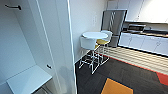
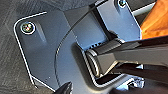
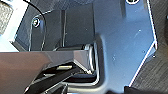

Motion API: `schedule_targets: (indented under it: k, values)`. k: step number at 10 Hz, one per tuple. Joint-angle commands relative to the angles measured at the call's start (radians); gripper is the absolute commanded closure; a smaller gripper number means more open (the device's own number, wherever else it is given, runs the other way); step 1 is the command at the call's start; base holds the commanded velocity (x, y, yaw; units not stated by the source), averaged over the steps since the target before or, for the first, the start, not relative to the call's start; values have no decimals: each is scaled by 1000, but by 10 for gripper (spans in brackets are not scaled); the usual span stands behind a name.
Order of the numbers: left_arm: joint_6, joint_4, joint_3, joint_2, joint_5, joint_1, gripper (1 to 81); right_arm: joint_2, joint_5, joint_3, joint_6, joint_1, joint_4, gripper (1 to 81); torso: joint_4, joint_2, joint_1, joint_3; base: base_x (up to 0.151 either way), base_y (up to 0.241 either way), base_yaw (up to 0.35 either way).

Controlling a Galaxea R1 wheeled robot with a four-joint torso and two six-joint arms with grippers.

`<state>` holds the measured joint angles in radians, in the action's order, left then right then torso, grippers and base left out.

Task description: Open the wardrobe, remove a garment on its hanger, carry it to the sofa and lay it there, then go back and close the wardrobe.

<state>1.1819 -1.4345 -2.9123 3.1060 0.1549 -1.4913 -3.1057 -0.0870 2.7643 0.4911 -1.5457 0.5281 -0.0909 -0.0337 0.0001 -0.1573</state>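
the wardrobe (image 1: 37, 50) stands open close on the left, its white inside showing a shelf (image 1: 28, 81) low down. off to the right, a small round table (image 1: 95, 35) with stools (image 1: 88, 43) stands on dark carpet (image 1: 117, 72). whether either end effector is clenched or released, i cannot tell.

Head cam sits high, angled forward and down, very close to the open wardrobe (image 1: 30, 50) on my left; kitchenette beyond, past the round table (image 1: 95, 35). Both wrist cams look along their own arms down at my own dark base plate, carpet only at the edges, close range. Carpet is the only overlap across all three views.
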Motion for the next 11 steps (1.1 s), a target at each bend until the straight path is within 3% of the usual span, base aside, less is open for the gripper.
schedule_targets:
  k: [1,11]
  values:
    - [-2,-11,-1,2,-41,35,10,-9,41,-3,-2,26,-3,10,0,0,0,0,0,0,297]
    - [-2,-12,-1,2,-41,33,10,-7,49,-3,-2,32,-3,10,0,0,0,0,0,0,296]
